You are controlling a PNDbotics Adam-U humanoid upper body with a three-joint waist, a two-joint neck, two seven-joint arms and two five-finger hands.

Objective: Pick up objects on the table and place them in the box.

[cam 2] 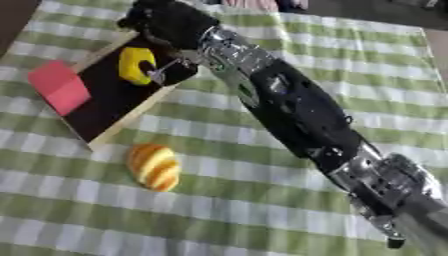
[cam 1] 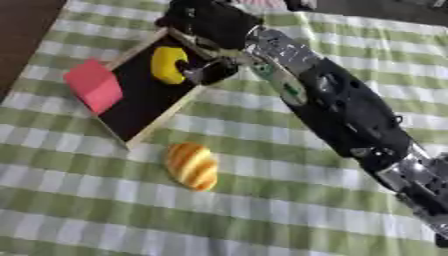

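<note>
A shallow box (cam 1: 147, 131) with a wooden rim and a black floor lies tilted at the upper left. Inside it sits a yellow object (cam 1: 166, 64), and a red block (cam 1: 94, 86) rests at the box's left corner. My right arm comes in from the lower right and stretches across the cloth. My right hand (cam 1: 208, 26) hangs over the box's far end, its fingers (cam 1: 208, 71) open and only the thumb at the yellow object's right side. A striped orange bread roll (cam 1: 192, 166) lies on the cloth just below the box, well apart from the hand.
A green and white checked cloth (cam 1: 105, 215) covers the table. A dark brown strip (cam 1: 22, 30) shows past the cloth's edge at the upper left. My black and silver forearm (cam 1: 350, 115) crosses the right half of the view.
</note>
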